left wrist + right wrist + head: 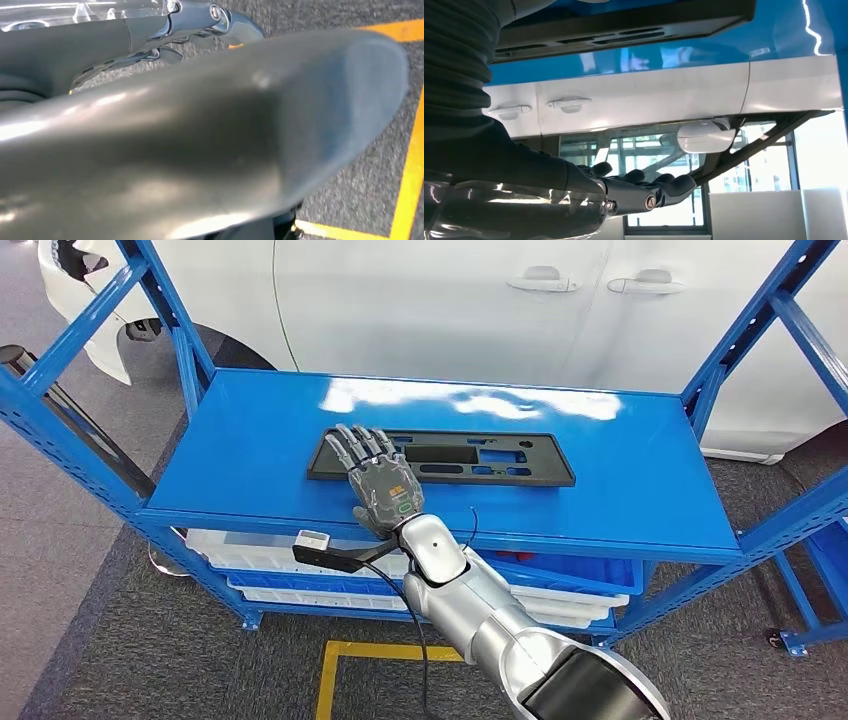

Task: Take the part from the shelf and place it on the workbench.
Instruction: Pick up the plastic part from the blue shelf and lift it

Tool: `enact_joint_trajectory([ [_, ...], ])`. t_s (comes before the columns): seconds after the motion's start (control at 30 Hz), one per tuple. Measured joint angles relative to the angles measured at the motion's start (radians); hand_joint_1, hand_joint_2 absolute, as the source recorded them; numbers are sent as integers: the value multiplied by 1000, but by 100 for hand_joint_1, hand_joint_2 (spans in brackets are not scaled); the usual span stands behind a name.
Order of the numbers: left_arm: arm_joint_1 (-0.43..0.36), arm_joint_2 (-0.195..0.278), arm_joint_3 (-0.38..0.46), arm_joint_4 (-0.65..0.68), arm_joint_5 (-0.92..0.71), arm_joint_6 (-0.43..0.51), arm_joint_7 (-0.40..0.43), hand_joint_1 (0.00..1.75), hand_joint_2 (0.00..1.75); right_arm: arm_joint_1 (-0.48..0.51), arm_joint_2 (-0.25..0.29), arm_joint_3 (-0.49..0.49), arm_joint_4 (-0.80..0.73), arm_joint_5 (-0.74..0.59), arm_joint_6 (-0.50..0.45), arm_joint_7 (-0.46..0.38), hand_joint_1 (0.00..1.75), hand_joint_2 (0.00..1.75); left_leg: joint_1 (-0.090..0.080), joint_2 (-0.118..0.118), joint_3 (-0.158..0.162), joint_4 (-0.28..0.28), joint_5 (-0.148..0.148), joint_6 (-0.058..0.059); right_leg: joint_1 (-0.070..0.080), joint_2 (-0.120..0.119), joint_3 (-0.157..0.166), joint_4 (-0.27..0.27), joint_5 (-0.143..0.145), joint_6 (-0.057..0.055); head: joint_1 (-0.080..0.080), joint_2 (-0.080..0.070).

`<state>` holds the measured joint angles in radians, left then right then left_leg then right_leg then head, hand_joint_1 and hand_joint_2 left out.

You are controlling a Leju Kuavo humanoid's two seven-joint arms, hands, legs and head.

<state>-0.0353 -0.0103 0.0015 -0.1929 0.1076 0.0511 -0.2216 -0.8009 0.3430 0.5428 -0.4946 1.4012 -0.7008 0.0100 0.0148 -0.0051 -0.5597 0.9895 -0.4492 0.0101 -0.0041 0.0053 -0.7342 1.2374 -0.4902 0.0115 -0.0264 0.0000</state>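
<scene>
In the head view, the part, a flat black panel with cut-outs, is seen lying on the blue shelf, toward its middle. The right hand is laid over the part's left end, fingers stretched flat and slightly apart; nothing is gripped. A flat panel lying flush gives little edge to catch, so it may be pushed toward the far side rather than lifted.

In the left wrist view, the left hand is seen hanging above grey floor with yellow lines; whether it is open cannot be told.

In the right wrist view, the right hand's fingers are extended, apart from the part's edge. A one-ended grasp may let the long part tip and slip.
</scene>
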Motion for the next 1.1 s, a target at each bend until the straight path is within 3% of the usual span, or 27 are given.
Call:
enact_joint_trajectory([
  [0.03, 0, 0, 0, 0, -1, 0, 0, 0, 0, 0, -1, 0, 1, 0, 0, 2, 0, 175, -1, -1, 10, 0, -8, -2, 1, 0, 24, -72, 52, -6, 0, 0],
  [0.1, -3, -1, 0, 1, -2, 0, 0, 0, 0, -3, -3, 0, 2, 0, 0, 4, 0, 175, -6, -2, 25, 2, -25, -10, 6, -1, 70, -193, 110, -18, -1, 0],
  [0.13, -5, -1, 0, 1, -2, 0, 0, 0, 0, -4, -4, 0, 3, 0, 0, 4, 0, 175, -7, -2, 27, 2, -31, -16, 9, -1, 81, -221, 114, -22, -1, 0],
  [0.27, -8, 0, 0, 1, -2, 1, 0, 0, 0, -5, -4, 0, 4, 4, 0, 5, 0, 175, -5, 2, 33, 14, -55, -38, 6, 3, 102, -243, 98, -36, -2, 0],
  [0.33, -8, 0, 0, 1, -5, 2, 0, 0, 0, -5, -3, 0, 5, 8, 0, 4, 0, 175, -2, 2, -12, 107, -99, -47, 2, 2, 117, -252, 93, -43, -4, 0],
  [0.4, -8, -1, -1, 1, -7, 3, 0, 0, 0, -1, -3, 1, 9, 13, 0, 4, 0, 175, 0, 2, -93, 244, -145, -54, 2, 1, 124, -252, 85, -47, -4, 0],
  [0.43, -7, -1, -1, 1, -8, 4, 0, 0, 0, 2, -4, 1, 11, 14, 0, 4, 0, 175, 0, 3, -122, 282, -145, -56, 2, 2, 127, -251, 81, -47, -4, 0],
  [0.47, -6, 0, -1, 1, -8, 5, 0, 0, 0, 4, -4, 2, 14, 16, 0, 4, 0, 175, 1, 3, -134, 283, -125, -57, 2, 3, 131, -250, 76, -47, -4, 0],
  [0.53, -4, 0, -1, 1, -9, 7, 0, 0, 0, 5, -4, 4, 18, 19, 1, 3, 0, 175, 2, 3, -101, 174, -39, -54, 2, 7, 142, -245, 65, -43, -4, 0],
  [0.6, -5, 0, -1, 1, -9, 8, 0, 0, 0, 5, -4, 8, 23, 27, 2, 3, 0, 175, -2, 2, -51, 51, 18, -43, 6, 8, 149, -241, 55, -35, -4, 0],
  [0.63, -6, 0, -1, 1, -9, 9, 0, 0, 0, 5, -4, 11, 25, 32, 4, 2, 0, 175, -4, 2, -38, 20, 27, -36, 8, 8, 150, -240, 53, -30, -3, 0],
  [0.77, -6, 0, 0, 1, -9, 10, -2, 0, 0, 5, -6, 26, 37, 62, 29, 4, 0, 175, -1, 1, -30, 2, 25, -12, 8, 7, 145, -226, 37, -11, -2, 0],
  [0.83, -6, 0, 0, 1, -9, 10, -3, 0, 0, 5, -11, 36, 43, 77, 39, 8, 0, 175, 3, 2, -26, -4, 26, -2, 6, 6, 105, -140, -12, -3, 0, 0],
  [0.9, -7, 0, 0, 1, -9, 10, -3, 0, 0, 9, -20, 45, 52, 87, 48, 10, 0, 175, 2, 2, -25, -3, 24, 3, 2, 5, 32, 2, -70, 3, 2, 0],
  [0.93, -6, 0, 0, 1, -9, 10, -3, 0, 0, 12, -25, 49, 57, 90, 52, 11, 0, 175, 2, 1, -24, -2, 22, 4, 1, 4, 5, 50, -80, 5, 2, 0],
  [0.97, -5, 0, 0, 1, -9, 10, -3, 0, 0, 15, -30, 53, 61, 92, 54, 11, 0, 175, 2, 1, -23, -2, 21, 4, -1, 4, -5, 60, -70, 5, 2, 0],
  [1.0, -5, 0, 0, 1, -9, 9, -3, 0, 0, 16, -34, 56, 65, 93, 55, 13, 0, 175, 2, 0, -21, -1, 19, 2, -1, 3, 7, 26, -42, 4, 2, 0],
  [1.07, -5, 0, 0, 1, -9, 7, -5, 0, 0, 15, -38, 60, 70, 94, 55, 18, 0, 175, 1, -1, -13, 1, 13, -3, -1, 1, 72, -118, 33, -4, 2, 0],
  [1.1, -6, 0, 0, 1, -9, 7, -6, 0, 0, 13, -39, 62, 72, 94, 55, 21, 0, 175, -1, -2, -11, 2, 10, -7, 1, 0, 101, -180, 56, -8, 2, 0],
])
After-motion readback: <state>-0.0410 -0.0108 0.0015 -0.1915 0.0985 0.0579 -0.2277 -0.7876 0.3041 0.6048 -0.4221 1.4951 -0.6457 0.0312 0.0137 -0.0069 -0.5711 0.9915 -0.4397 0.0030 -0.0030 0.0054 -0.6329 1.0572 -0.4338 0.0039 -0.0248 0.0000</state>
